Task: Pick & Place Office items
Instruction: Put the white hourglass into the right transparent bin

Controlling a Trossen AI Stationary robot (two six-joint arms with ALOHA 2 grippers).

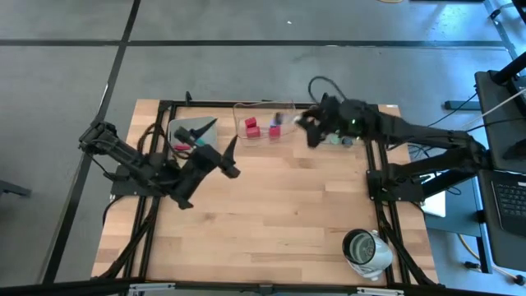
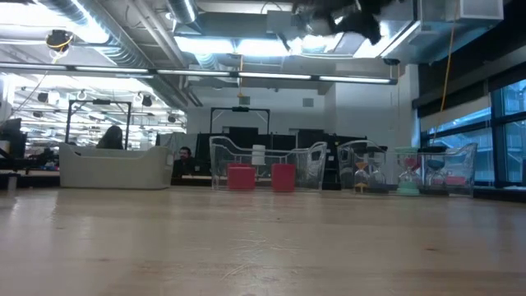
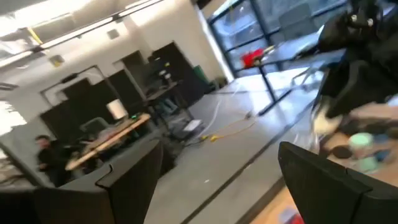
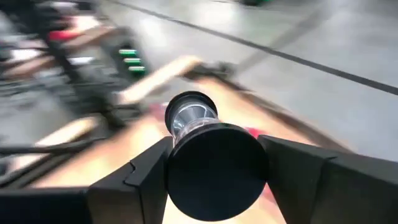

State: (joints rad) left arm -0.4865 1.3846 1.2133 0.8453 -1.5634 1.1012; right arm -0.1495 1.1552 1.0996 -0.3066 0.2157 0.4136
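Observation:
My right gripper (image 1: 311, 131) reaches in from the table's right and hangs high over the far middle, beside a clear tray (image 1: 263, 123) that holds three red blocks (image 2: 261, 177). It is shut on a small piece with black round end caps and a clear waist (image 4: 193, 118). In the low view this gripper (image 2: 329, 16) is a dark shape at the top. My left gripper (image 1: 234, 158) stands open and level above the table's left middle, holding nothing. Its two fingers (image 3: 134, 174) point past the table toward the right arm. My right gripper pinches the piece's near black cap (image 4: 214, 171) between its two fingers, one on each side. The fingers come from the table's right and slant a little down. The piece lies along the fingers, its far cap (image 4: 189, 102) pointing away, lifted clear of the table.
A grey tray (image 1: 187, 131) sits at the far left. A second clear tray (image 2: 419, 168) with several small pieces stands at the far right, under the right arm. A silvery-white round container (image 1: 366, 249) stands at the near right. Bare wood fills the table's middle and near side.

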